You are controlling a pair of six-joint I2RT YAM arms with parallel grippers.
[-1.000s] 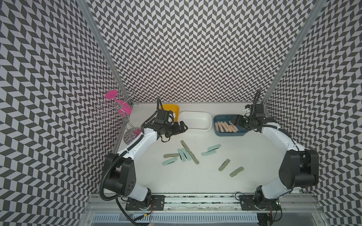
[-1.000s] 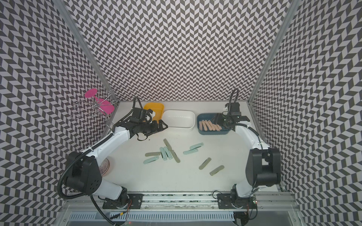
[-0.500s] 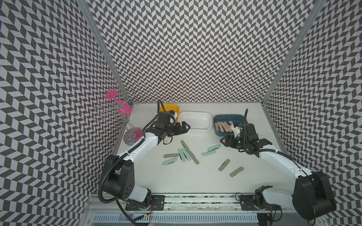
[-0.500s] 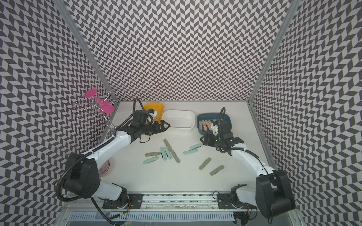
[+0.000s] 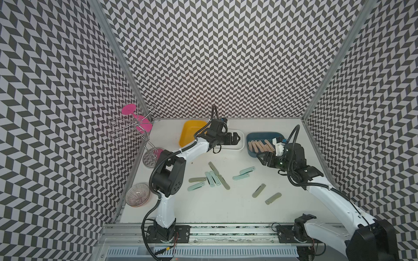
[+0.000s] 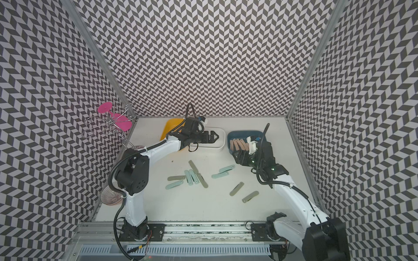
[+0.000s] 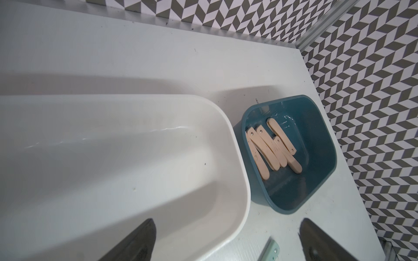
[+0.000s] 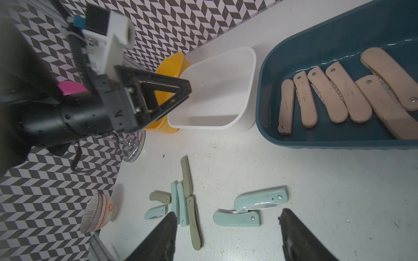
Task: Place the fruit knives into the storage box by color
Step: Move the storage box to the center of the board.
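Peach knives [image 5: 261,146] lie in the blue box [image 5: 264,135]; mint and grey-green ones are loose on the table [image 5: 226,208].

Both grippers are empty, jaws apart. The left gripper [image 5: 236,137] hangs over the white box [image 5: 241,148]. The right gripper [image 5: 264,159] is at the blue box's near-left corner, close to the mint pair [image 5: 244,173].

Likely risks:
- The pair lies touching with a blade edge showing. A pinch on one may drag the other or slip off the flat handle.
- The left cluster [image 5: 212,178] mixes both colours, touching, so the wrong one is easily lifted.
- A swing by the right gripper could nudge the blue box's near wall.

Room: the near table is open. Two grey-green knives [image 5: 259,190] lie apart at right, free to approach.
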